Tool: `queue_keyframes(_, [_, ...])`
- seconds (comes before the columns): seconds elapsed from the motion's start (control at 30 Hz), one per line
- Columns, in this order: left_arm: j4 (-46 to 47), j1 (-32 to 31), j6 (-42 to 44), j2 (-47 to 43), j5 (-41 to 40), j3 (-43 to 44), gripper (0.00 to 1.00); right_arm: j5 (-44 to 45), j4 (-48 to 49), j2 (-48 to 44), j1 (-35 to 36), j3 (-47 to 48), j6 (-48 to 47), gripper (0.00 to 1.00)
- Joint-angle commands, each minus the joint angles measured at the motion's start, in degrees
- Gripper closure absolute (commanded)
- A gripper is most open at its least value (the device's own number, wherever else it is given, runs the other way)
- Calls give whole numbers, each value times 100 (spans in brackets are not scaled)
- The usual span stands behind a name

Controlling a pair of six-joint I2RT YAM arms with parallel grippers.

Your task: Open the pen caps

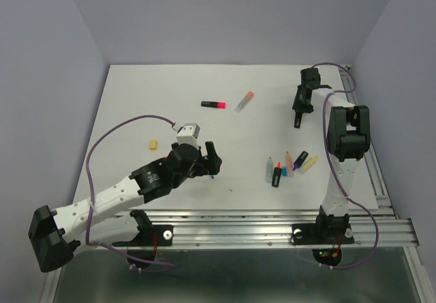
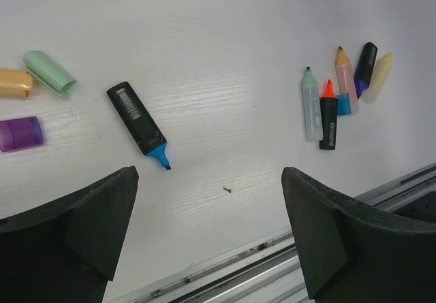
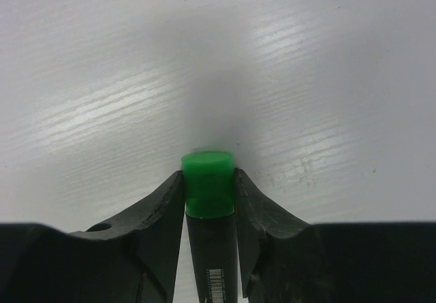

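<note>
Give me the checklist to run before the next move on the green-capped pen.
1. Right gripper shut on the green cap: ok.
2. Green cap seated on its black barrel: ok, not yet opened.
3. Left gripper jaws open, empty: ok.
4. Left gripper close to that pen: not ok, it hangs over the blue-tipped pen, far across the table.
5. Barrel free for a second grip: cannot tell.

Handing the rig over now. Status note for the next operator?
Left gripper: open, empty, above the white table.
Right gripper: fingers shut on the bright green plastic cap, which is on a black highlighter pen.
Off already: peach plastic cap, mint plastic cap, purple plastic cap, near the uncapped blue-tipped black pen.
Five clustered pens look uncapped.
Left: pull the green cap.
</note>
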Motion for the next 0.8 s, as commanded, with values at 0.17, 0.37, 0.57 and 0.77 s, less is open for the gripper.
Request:
queue_keyframes(0.17, [82,9,44,-77,-84,290,1,140,154,24,-27,-507,124,99])
queue_keyframes(0.37, [705,9,132,-7,434,193,1,-106,908,-1661,419,-2022,570,99])
queue_keyframes(0.57, [1461,-35,360,749,988,404,1,236,1675,-3726,1729,-3652,1757,99])
queue_keyframes(0.77, [2059,-263,396,1408,1218,510,1,429,1957,-4669,3443,-4357,3127,99])
